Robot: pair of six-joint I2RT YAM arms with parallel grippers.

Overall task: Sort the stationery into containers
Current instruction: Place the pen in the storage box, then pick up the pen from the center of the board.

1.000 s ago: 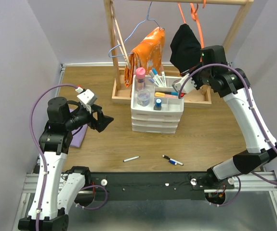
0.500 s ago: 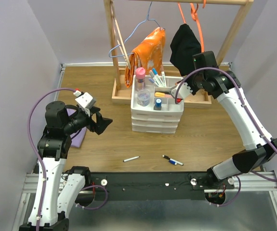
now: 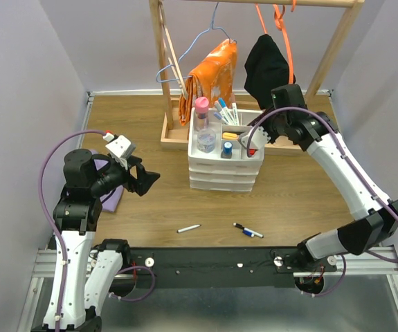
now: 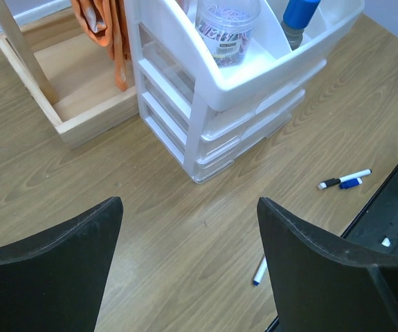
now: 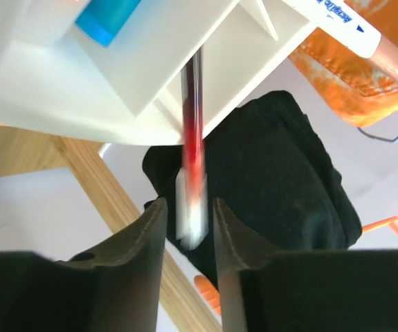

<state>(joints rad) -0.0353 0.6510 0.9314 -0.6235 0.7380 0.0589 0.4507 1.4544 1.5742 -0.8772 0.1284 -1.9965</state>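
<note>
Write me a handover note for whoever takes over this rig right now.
Left end effector: open, empty, above the table left of the drawer unit.
Right end effector: open at the tray's right side; a red pen sits loose between its fingers, pointing into the tray.
Done: markers and bottles stand in the tray.
Left: white pen and blue-and-black pen lie on the table near the arm bases.
</note>
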